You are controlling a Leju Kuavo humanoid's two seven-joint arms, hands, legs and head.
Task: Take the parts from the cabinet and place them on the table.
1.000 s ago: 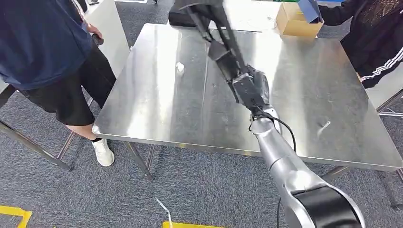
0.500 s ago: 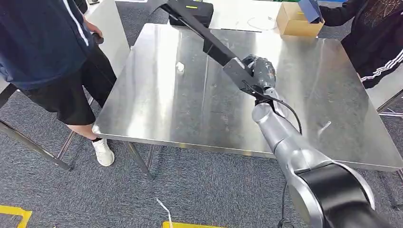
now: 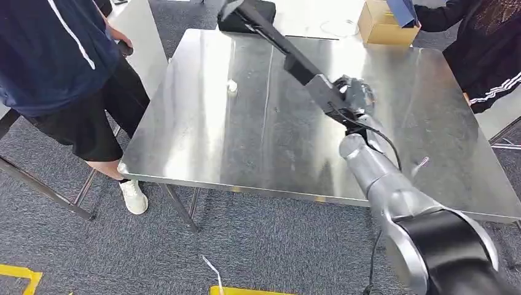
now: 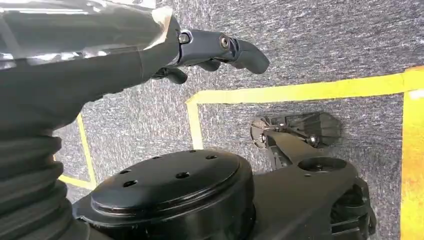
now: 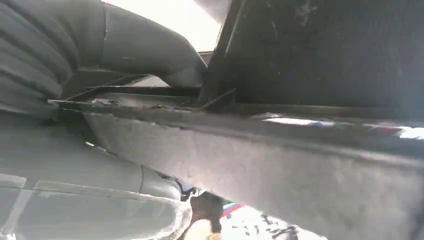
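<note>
Since a second ago my right hand (image 3: 351,98) has carried the long black part (image 3: 289,54) to the right and farther across the steel table (image 3: 203,141), and the part now slants from the hand toward the far left edge.

Head view: the right hand grips the part by its near end, above the right half of the table; I judge it is held up so it can be laid flat. A small white object (image 3: 232,86) lies on the left half. A cardboard box (image 3: 384,24) sits at the far edge. One person (image 3: 55,61) stands at the left, another (image 3: 485,49) at the far right.

Left wrist view: my left hand (image 4: 210,47) hangs over grey carpet with yellow floor tape (image 4: 300,91), fingers slightly bent, holding nothing.

Right wrist view: the part (image 5: 310,115) lies close across the lens beside the grey thumb (image 5: 145,50).
</note>
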